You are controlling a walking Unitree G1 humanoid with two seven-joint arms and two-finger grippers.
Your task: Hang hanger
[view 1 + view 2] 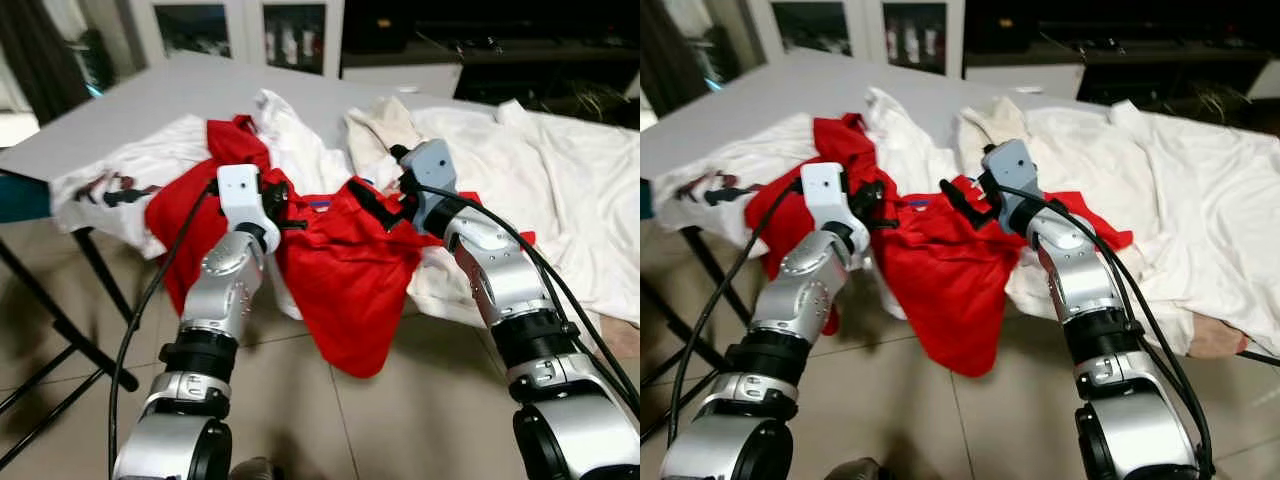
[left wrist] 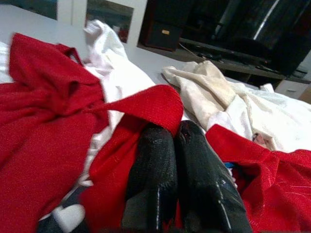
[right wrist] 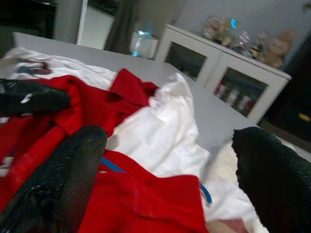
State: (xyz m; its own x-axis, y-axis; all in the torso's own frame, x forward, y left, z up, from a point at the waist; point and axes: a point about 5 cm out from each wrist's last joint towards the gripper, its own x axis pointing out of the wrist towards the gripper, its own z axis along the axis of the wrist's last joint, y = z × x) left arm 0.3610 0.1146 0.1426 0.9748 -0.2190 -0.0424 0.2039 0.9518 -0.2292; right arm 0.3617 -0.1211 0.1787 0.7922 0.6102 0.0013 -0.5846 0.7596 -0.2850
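Note:
A red shirt (image 1: 345, 270) lies half on the grey table (image 1: 140, 105) and hangs over its front edge toward the floor. A thin blue hanger (image 3: 111, 166) sits inside the shirt's collar, with a short piece also visible as the blue hanger (image 1: 318, 203). My left gripper (image 1: 290, 210) is at the shirt's left shoulder, its fingers (image 2: 155, 160) shut together with red cloth pinched and draped over the tips. My right gripper (image 1: 380, 175) hovers at the collar's right side, open wide in the right wrist view, with nothing between its fingers (image 3: 63, 179).
White garments (image 1: 520, 170) cover the table's right half, and another white shirt (image 1: 130, 165) and red cloth (image 1: 235, 145) lie at the left. Black table legs (image 1: 60, 330) stand at the left over tiled floor (image 1: 400, 420). White glass-door cabinets (image 1: 240, 30) line the far wall.

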